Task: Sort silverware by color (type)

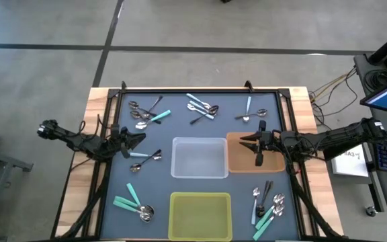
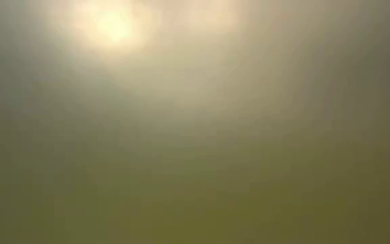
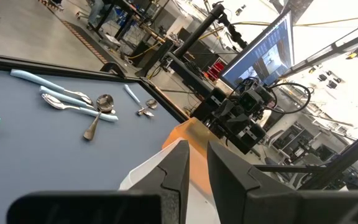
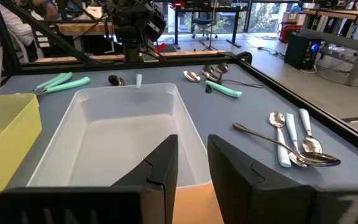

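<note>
Saw left gripper [image 1: 142, 138] fingers narrow, empty, over surface's left side. Nearest spoon [image 1: 146, 158] lay just below-right of my fingers, long axis roughly left-right. Right gripper [image 1: 244, 140] narrow, empty, over brown bin [image 1: 237, 165].

Spoons lie flat on the dark counter [image 1: 200, 191] in loose clusters, metal bowls shiny. Far left: dark and teal handles [image 1: 145, 114]. Far middle: light-blue and dark ones crossed [image 1: 202, 107]. Far right: a small pair [image 1: 247, 113]. Left middle: one light blue, one dark [image 1: 146, 158]. Near left: teal trio [image 1: 133, 203]. Near right: mixed pile [image 1: 267, 204].
</note>
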